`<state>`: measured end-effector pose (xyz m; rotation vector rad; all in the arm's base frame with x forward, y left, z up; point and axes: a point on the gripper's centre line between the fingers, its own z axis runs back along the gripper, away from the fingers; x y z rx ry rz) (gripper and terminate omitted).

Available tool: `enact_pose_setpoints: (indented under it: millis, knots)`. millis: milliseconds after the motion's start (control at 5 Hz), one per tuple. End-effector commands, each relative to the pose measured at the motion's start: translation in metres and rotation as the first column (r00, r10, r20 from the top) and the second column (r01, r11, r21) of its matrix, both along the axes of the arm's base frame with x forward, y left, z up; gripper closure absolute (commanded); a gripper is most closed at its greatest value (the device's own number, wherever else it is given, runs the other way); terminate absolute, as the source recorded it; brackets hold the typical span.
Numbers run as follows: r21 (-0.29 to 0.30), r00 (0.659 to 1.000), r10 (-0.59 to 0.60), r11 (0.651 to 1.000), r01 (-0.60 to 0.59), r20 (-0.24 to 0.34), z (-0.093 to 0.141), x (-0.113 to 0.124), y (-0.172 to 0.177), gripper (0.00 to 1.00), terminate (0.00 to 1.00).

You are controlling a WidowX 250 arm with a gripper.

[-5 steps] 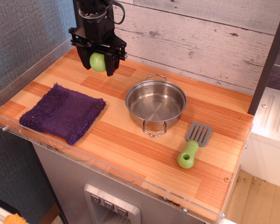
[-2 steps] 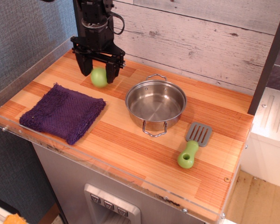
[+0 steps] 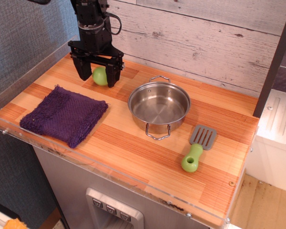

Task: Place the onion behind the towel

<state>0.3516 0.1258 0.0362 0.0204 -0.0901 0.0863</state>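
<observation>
Gripper [image 3: 96, 76] open, straddling onion [image 3: 100, 76]

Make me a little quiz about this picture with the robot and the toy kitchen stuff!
1. True or false: the onion lies inside the pot.
2. What color is the towel?
3. The gripper is: A) shut on the spatula, B) open around the onion, C) resting on the towel.

Key:
1. False. It sits on the table, behind the towel.
2. Dark purple.
3. B.
</observation>
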Motion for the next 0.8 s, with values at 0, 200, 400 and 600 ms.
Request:
enact_pose_setpoints:
  millis: [0,200,400,600]
  knots:
    - [0.036,0.981,-0.047,0.999,0.041,0.188,0.124,-0.041,-0.027,0.00,0.00]
    - [0.017,0.984,-0.063,0.998,0.061,0.166,0.133,-0.061,-0.047,0.00,0.00]
    - [-0.016,0.985,-0.097,0.995,0.100,0.141,0.127,-0.076,-0.062,0.00,0.00]
    - [-0.033,0.985,-0.126,0.991,0.131,0.118,0.118,-0.084,-0.072,0.00,0.00]
